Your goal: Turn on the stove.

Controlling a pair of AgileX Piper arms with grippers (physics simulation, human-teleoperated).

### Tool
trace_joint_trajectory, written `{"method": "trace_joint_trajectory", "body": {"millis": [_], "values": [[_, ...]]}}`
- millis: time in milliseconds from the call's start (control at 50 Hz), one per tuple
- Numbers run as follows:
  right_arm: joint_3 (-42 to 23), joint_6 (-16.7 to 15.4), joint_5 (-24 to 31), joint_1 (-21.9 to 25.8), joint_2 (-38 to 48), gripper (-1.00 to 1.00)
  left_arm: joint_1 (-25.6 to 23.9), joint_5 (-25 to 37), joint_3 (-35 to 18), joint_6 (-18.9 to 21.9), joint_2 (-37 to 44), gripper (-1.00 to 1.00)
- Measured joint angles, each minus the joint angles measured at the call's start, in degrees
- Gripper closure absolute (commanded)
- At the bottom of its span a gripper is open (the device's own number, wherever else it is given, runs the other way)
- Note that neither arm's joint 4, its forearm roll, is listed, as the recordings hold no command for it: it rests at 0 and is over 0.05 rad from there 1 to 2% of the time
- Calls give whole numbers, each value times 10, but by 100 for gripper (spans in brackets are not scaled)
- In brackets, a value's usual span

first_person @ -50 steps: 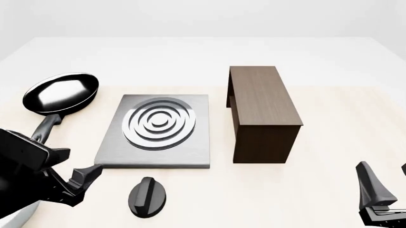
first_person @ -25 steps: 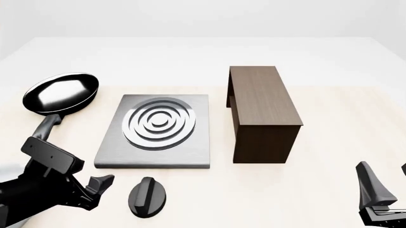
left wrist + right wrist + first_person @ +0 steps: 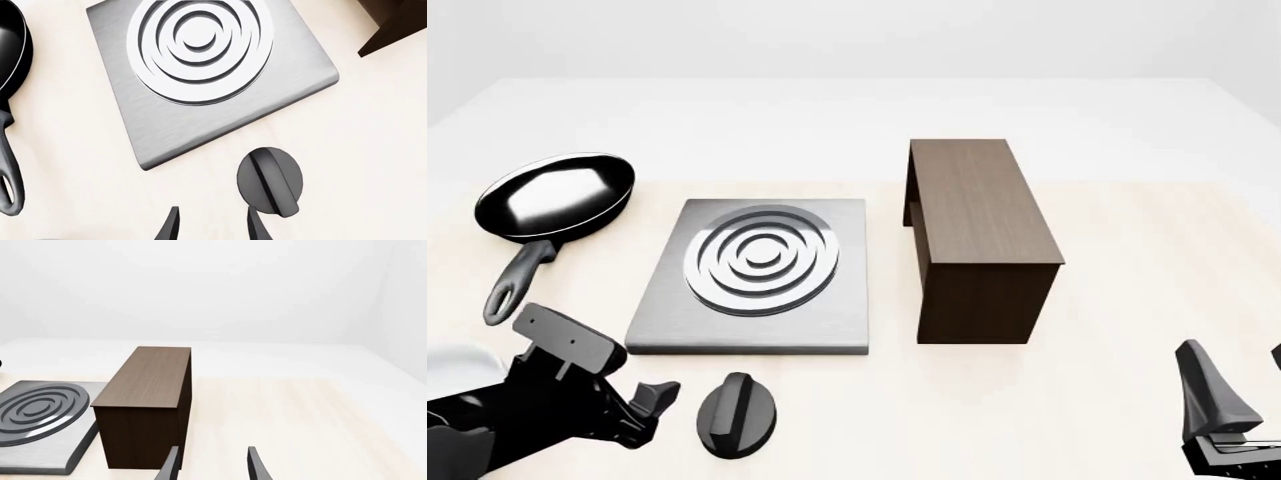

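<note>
The left tool (image 3: 657, 398), fingers apart, sits low over the desk (image 3: 1121, 230). The stove's black knob (image 3: 737, 414) lies just beside it at 3 o'clock, the stove (image 3: 753, 275) at 1 o'clock.

My left gripper (image 3: 212, 227) shows only its two dark fingertips, set apart with bare table (image 3: 373, 150) between them; the black oval knob (image 3: 269, 181) lies just beyond them, off toward one fingertip (image 3: 256, 226), not touching either; past the knob sits the stove (image 3: 280, 85), a brushed grey slab apart from the knob, its burner (image 3: 200, 45) of concentric silver rings partly cut off; a black frying pan (image 3: 10, 75) runs along the frame's edge, handle (image 3: 8, 175) toward me; a dark brown cabinet (image 3: 393, 22) fills one corner.
</note>
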Motion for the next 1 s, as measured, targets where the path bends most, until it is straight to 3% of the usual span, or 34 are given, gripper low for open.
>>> {"method": "trace_joint_trajectory", "body": {"millis": [320, 1000], "values": [[0, 0, 0, 0, 0, -100, 0, -59, 30, 14, 44, -100], [0, 0, 0, 0, 0, -100, -20, -104, 38, 16, 92, -100]]}}
